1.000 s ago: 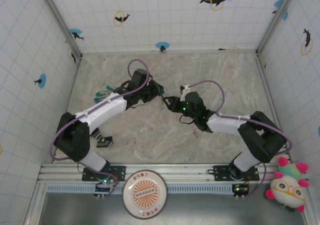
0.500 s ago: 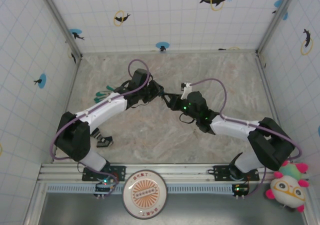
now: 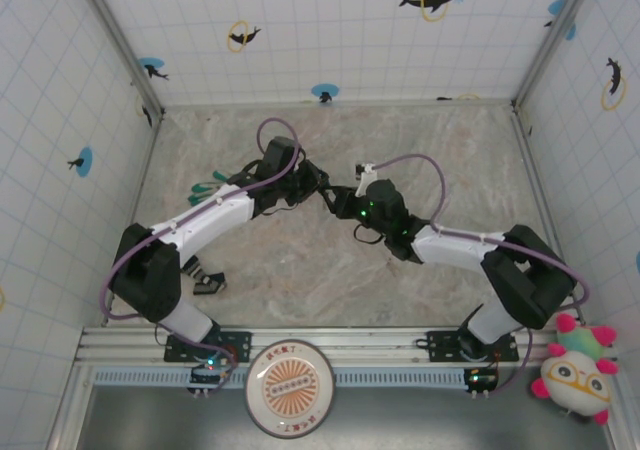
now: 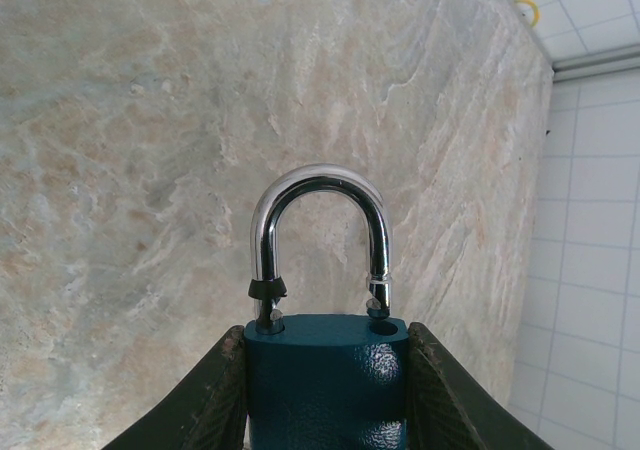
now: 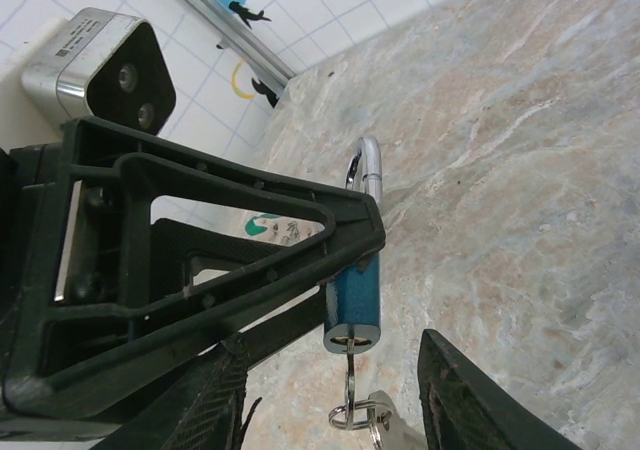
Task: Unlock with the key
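The blue padlock (image 4: 326, 400) is held off the marbled surface (image 4: 120, 170), clamped by its body between the two dark fingers (image 4: 222, 395) of the left gripper (image 4: 324, 338). The jaws are narrowed onto the body's sides. Its chrome shackle (image 4: 320, 185) points away from the gripper. One leg of the shackle goes into the body, while the notched end of the other leg stands just clear of its hole.

From the right wrist view, a key (image 5: 352, 368) sits in the keyway at the bottom of the padlock. Below it hangs a key ring (image 5: 348, 415), and a further silver piece beside the ring is cut off by the frame edge. The right gripper (image 5: 335, 352) is just below the padlock's keyed end with its jaws standing apart. The key and ring lie between the fingers (image 5: 455, 400), with a gap on either side, so the gripper grasps nothing.

In the overhead view the two grippers meet at the padlock, the left gripper (image 3: 316, 184) on its left and the right gripper (image 3: 341, 199) just to its right. Some green-handled tools (image 3: 208, 182) lie on the surface well to the left of the padlock, beyond the left arm. A small dark object (image 3: 206, 282) lies nearer the arm bases, also to the left of the padlock.
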Tool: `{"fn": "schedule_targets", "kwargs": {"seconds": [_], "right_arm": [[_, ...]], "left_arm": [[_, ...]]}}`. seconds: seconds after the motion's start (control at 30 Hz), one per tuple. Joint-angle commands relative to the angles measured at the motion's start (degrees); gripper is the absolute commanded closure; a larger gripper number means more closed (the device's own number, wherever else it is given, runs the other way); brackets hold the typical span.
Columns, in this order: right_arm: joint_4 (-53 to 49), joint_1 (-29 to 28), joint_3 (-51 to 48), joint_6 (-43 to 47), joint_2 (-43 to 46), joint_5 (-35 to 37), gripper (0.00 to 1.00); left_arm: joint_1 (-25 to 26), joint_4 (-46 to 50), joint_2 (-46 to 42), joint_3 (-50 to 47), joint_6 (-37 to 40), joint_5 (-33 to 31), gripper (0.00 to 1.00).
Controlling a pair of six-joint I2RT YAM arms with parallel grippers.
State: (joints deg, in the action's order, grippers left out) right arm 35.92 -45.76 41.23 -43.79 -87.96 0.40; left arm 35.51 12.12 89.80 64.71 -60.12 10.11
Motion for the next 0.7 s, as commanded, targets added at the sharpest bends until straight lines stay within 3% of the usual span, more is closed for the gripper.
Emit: {"fn": "schedule_targets", "kwargs": {"seconds": [0.0,0.3,0.6,0.67], "right_arm": [[1.5,0.2,2.9,0.8,-1.6,1.8,0.53],[2.5,1.9,5.2,0.6,-4.4,1.5,0.59],[3.1,2.8,4.7,0.7,-5.0,-0.1,0.89],[2.6,3.0,4.3,1.4,-4.6,-0.6,0.94]], "left_arm": [[-0.3,-1.4,-1.1,1.6,-0.7,1.7,1.00],[0.0,-2.5,-1.8,0.9,-1.8,3.4,1.00],[0.0,-2.9,-2.5,-0.1,-1.8,3.3,1.00],[-0.3,-2.4,-2.5,0.0,-1.3,2.9,0.89]]}}
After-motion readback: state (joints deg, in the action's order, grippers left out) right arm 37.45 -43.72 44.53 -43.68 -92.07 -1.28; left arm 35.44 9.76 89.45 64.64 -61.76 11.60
